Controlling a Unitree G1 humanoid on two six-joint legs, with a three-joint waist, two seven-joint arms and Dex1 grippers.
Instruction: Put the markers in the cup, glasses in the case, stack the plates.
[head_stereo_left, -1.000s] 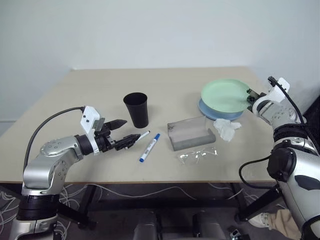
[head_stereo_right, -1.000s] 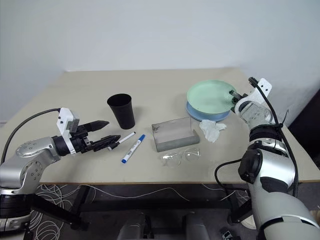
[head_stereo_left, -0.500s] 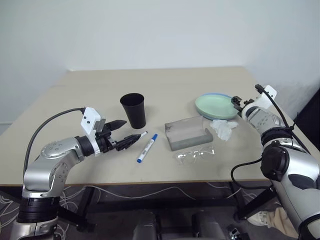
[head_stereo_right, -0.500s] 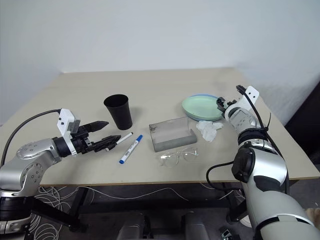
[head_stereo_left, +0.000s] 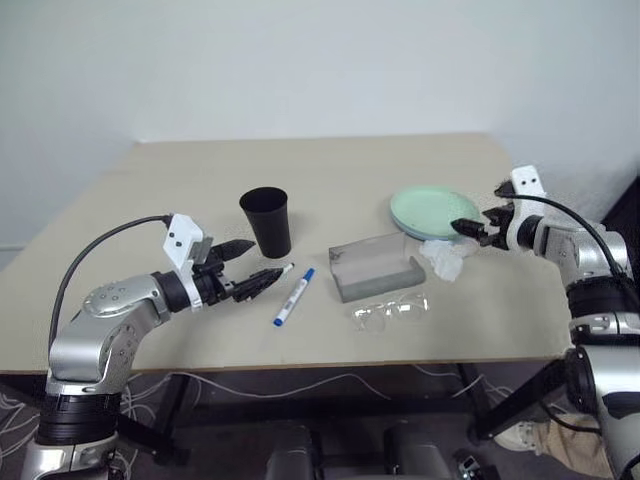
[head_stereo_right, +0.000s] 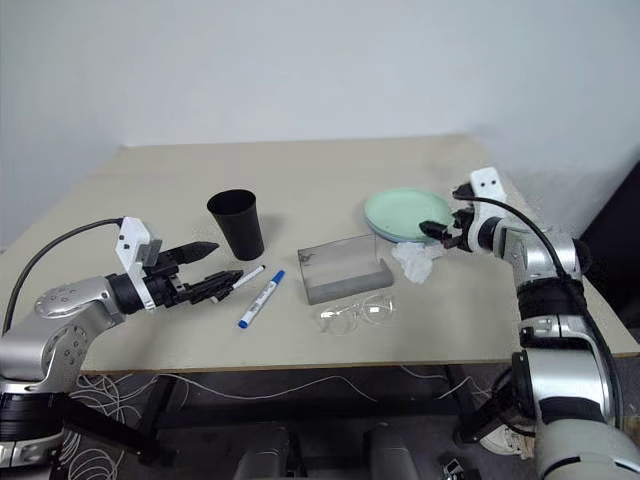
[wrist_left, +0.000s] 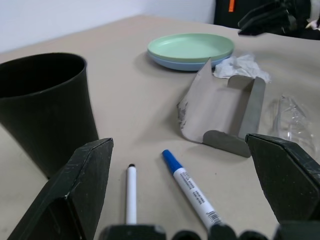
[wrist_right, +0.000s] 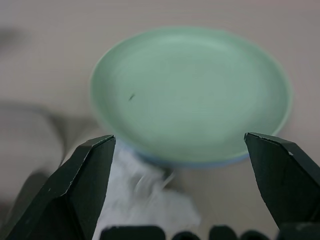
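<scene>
We see the left gripper (head_stereo_left: 246, 273) held low over the table (head_stereo_left: 330, 165) at about 8 o'clock, its arm bent at the elbow and its fingers spread apart with nothing between them, pointing toward the two markers. The black marker (head_stereo_left: 283, 270) lies just past its fingertips and the blue marker (head_stereo_left: 296, 295) beside that, both flat on the table. The cup (head_stereo_left: 267, 221) stands upright just behind them. The right gripper (head_stereo_left: 476, 228) reaches in from 3 o'clock, fingers wide apart and empty, hovering just beside the near right rim of the stacked plates: the green plate (head_stereo_left: 432, 209) sits on the blue plate (wrist_left: 165, 60). A tissue (head_stereo_left: 445, 256) lies against the plates at their 6 o'clock. The case (head_stereo_left: 380, 266) sits mid-table with its flap raised, the glasses (head_stereo_left: 391, 310) just in front of it, near the front edge. The far strip of the table is bare.
</scene>
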